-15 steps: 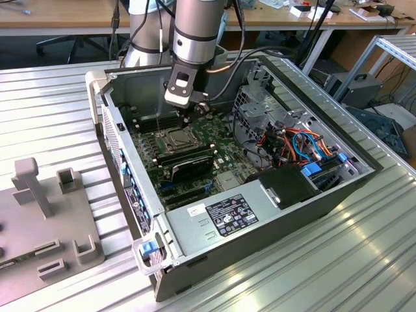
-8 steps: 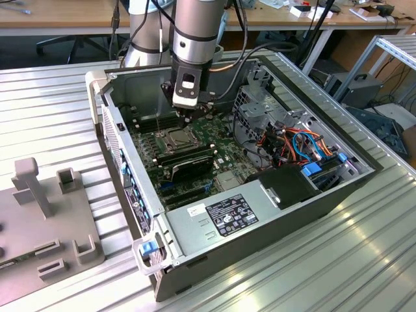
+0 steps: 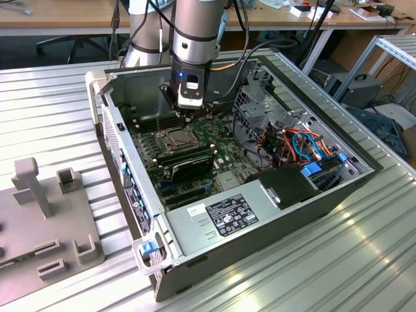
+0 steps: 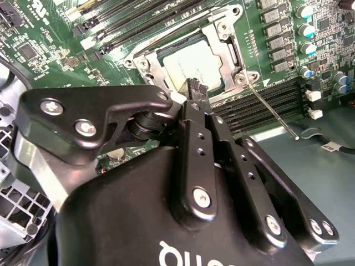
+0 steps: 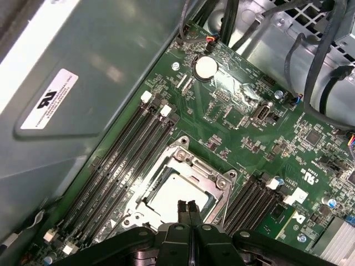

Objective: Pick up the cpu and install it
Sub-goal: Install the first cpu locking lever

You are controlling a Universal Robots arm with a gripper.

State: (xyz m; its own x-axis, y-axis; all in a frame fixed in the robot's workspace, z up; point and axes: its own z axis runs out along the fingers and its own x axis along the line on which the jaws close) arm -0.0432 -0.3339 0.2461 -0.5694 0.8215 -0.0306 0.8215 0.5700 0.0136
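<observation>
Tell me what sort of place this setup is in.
Most likely a robotics lab or workshop: an opened computer case sits on a ribbed aluminium table, a robot arm reaches into it, and wooden workbenches stand behind.

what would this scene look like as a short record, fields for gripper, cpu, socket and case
gripper: shut, nothing between its fingertips, hanging just above the cpu's edge
cpu: lying flat in the socket, silver top up
socket frame: metal, surrounds the cpu on the green motherboard
memory slots: long, dark, on both sides of the socket
computer case: side open, on the ribbed metal table
</observation>
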